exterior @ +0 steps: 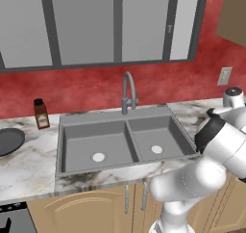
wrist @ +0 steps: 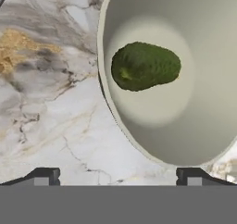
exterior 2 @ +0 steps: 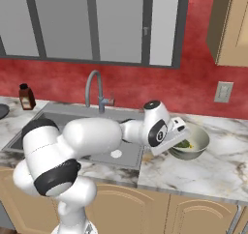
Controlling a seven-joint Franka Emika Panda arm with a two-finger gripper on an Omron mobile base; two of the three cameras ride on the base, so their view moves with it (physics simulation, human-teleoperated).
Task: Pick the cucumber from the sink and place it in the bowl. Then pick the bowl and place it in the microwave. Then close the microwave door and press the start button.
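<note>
Your end effector [wrist: 118,174] hangs with jaws spread wide and empty; the cucumber [wrist: 145,66] lies just ahead inside the bowl [wrist: 203,126] on the counter [wrist: 51,102], so grasping the bowl's rim looks next.

This is a home kitchen. A grey double-basin sink [exterior: 122,143] with a curved grey gooseneck faucet [exterior: 128,92] sits in a veined marble counter [exterior 2: 213,168] left of the hand. Light wooden cabinet doors [exterior: 86,210] run below, a red wall [exterior: 86,90] behind.
</note>
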